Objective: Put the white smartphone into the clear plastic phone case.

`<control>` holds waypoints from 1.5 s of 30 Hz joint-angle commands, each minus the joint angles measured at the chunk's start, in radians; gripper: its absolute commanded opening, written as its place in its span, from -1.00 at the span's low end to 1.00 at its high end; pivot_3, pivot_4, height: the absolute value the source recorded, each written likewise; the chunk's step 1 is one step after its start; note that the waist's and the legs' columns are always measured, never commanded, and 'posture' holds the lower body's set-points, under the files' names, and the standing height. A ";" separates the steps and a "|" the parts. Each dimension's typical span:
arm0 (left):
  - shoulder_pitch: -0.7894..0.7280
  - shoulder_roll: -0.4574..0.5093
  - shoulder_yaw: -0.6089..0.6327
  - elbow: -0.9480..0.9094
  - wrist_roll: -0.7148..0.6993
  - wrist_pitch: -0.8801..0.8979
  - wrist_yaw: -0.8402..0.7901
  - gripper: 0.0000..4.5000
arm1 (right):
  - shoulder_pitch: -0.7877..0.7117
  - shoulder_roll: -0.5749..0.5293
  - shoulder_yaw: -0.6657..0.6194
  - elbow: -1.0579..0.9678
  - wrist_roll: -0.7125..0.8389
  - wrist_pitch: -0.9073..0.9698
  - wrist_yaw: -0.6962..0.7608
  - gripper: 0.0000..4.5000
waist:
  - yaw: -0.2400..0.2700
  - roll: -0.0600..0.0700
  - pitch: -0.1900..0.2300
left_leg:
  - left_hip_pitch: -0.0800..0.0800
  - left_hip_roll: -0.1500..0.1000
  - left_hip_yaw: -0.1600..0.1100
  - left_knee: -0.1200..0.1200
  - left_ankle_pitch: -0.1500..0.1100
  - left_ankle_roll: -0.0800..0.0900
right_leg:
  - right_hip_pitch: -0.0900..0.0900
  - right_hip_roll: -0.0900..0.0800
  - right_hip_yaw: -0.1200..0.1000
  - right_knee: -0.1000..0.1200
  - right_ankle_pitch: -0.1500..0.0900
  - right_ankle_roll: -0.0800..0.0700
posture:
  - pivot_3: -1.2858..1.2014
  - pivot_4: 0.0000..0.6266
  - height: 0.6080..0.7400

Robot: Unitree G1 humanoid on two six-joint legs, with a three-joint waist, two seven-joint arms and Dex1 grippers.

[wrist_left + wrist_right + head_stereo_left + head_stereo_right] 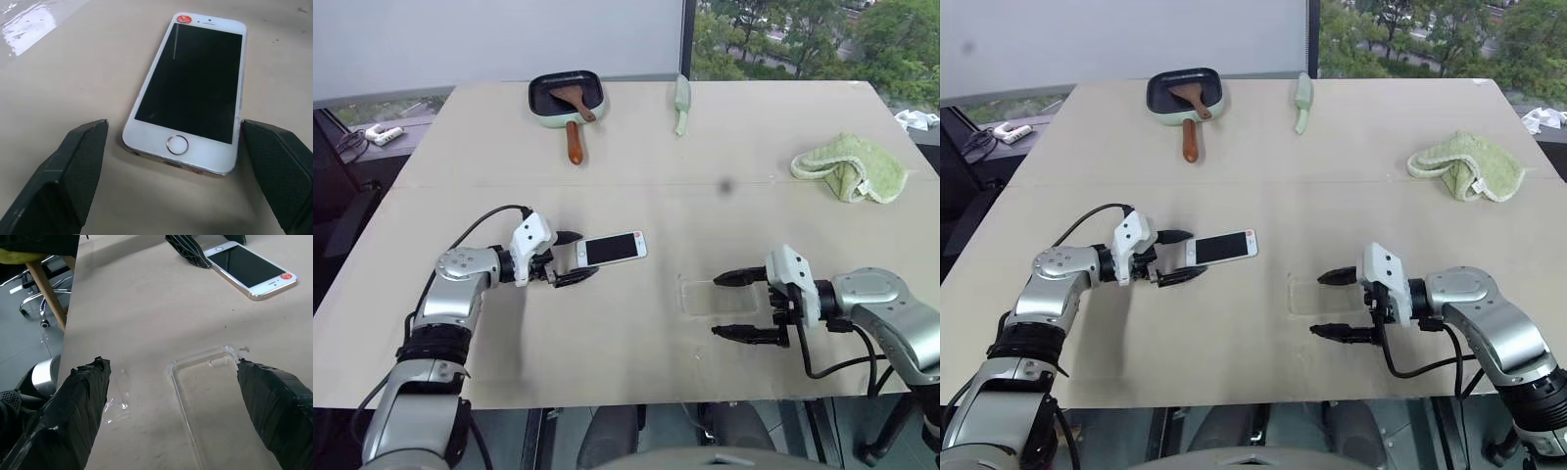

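Left gripper (570,258) jaws wide, empty, straddling white smartphone (611,248) end — risk: pad skids phone. Right gripper (738,307) wide, empty, over clear plastic phone case (210,396).

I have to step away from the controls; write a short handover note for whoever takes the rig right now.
Left gripper: open, its fingers either side of the phone's near end, not closed on it.
Right gripper: open, its fingers either side of the case, holding nothing.
Phone lies screen up on the table; case lies empty to its right.
Done: both grippers lined up.
Left: grasp phone, seat it in case.
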 commanded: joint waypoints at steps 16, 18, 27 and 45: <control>-0.151 -0.077 -0.044 0.233 0.060 -0.075 -0.155 0.35 | -0.014 0.031 -0.073 -0.018 0.002 -0.047 -0.104 1.00 | 0.024 0.000 0.000 | 0.000 -0.003 -0.002 0.001 0.000 0.000 | 0.001 -0.001 -0.001 0.002 0.000 0.000 | 0.03 -0.52 1.00; -0.143 -0.081 -0.039 0.212 0.052 -0.067 -0.156 0.35 | -0.030 0.050 -0.075 0.013 -0.043 -0.100 -0.141 1.00 | 0.024 0.000 0.000 | 0.000 -0.003 -0.002 0.001 0.000 0.000 | 0.001 -0.001 -0.001 0.002 0.000 0.000 | 0.03 -0.52 1.00; -0.115 -0.072 -0.020 0.161 0.043 -0.050 -0.155 0.35 | -0.086 0.094 -0.067 0.108 -0.130 -0.230 -0.179 1.00 | 0.021 0.000 0.000 | 0.000 -0.004 -0.002 0.001 0.000 0.000 | 0.000 -0.001 -0.001 0.002 0.000 0.001 | 0.03 -0.52 1.00; -0.060 -0.152 0.045 -0.243 -0.116 0.176 -0.043 0.35 | -0.068 0.214 -0.095 0.015 0.051 0.180 -0.356 1.00 | 0.007 -0.001 0.000 | -0.001 -0.002 -0.002 0.001 0.000 0.000 | -0.001 -0.001 0.000 0.002 0.000 0.001 | 0.03 -0.52 1.00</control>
